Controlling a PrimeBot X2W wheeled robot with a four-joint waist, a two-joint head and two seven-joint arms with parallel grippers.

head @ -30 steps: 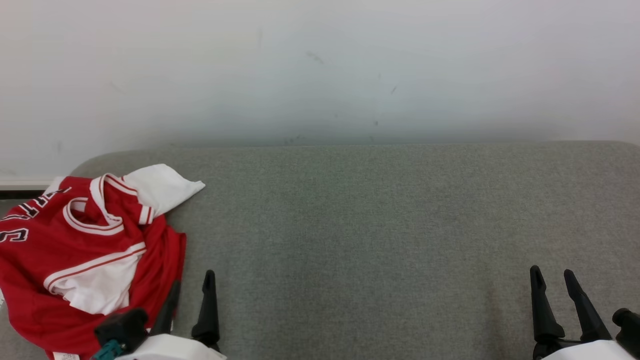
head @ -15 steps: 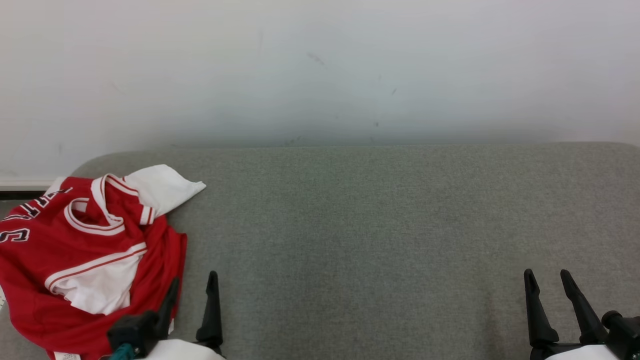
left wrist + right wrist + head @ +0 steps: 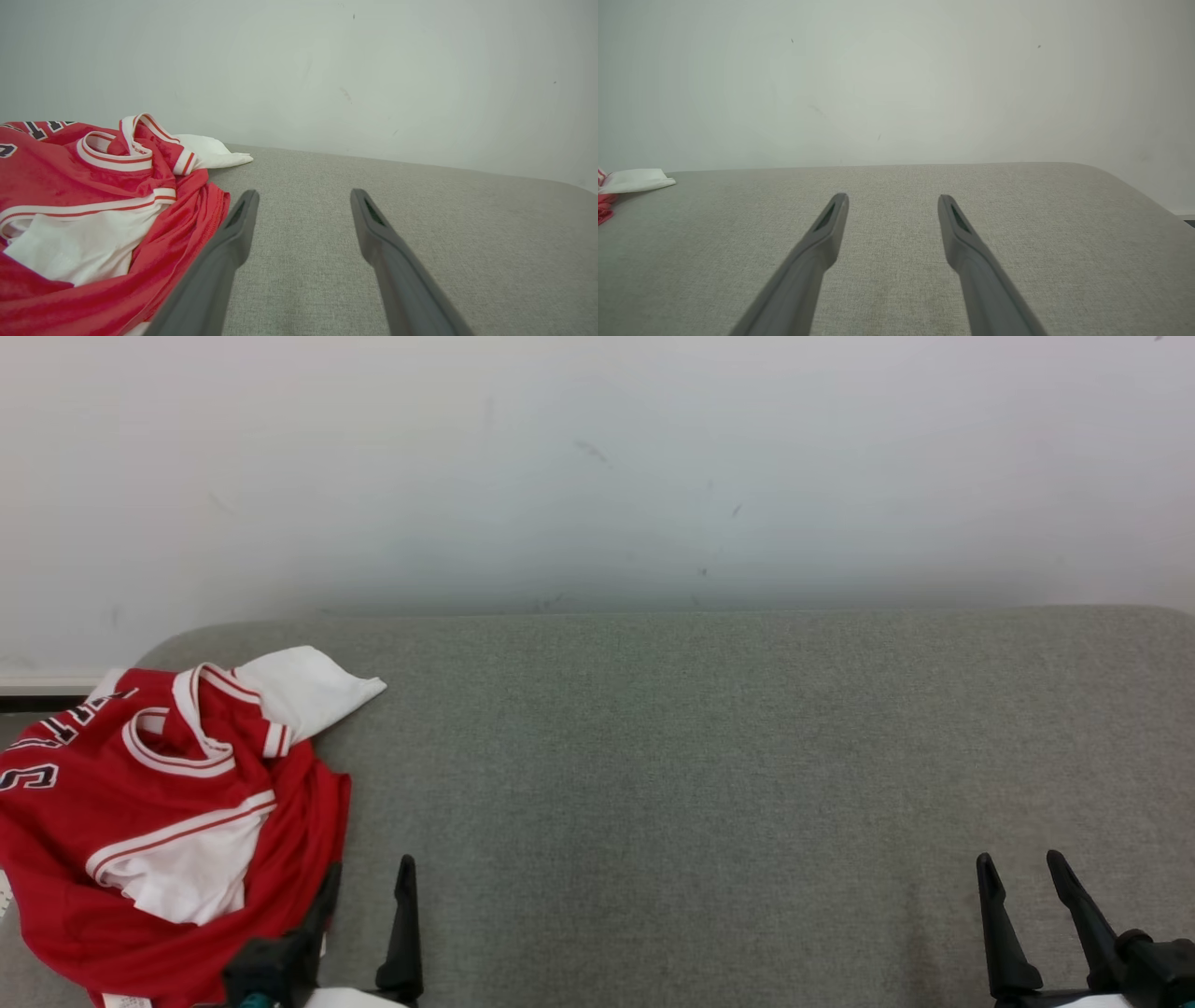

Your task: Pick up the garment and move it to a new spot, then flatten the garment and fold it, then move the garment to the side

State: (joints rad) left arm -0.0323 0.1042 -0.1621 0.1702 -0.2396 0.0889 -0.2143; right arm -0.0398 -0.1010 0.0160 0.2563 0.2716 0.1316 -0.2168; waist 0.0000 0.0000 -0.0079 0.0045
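Grey surface [image 3: 700, 756]; crumpled garment [image 3: 168, 803] left

The left gripper [image 3: 303, 193] has its two dark fingers [image 3: 224, 252] spread wide apart with nothing between them, above a grey fabric-covered counter [image 3: 467, 233]. The garment [image 3: 93, 186] lies crumpled on the left, just beside the left finger: red cloth, striped collar uppermost, one white sleeve pointing right. A pale wall [image 3: 327, 70] stands at the far side.

Left gripper [image 3: 370, 862] and right gripper [image 3: 1018, 856] seemingly drew back slightly.
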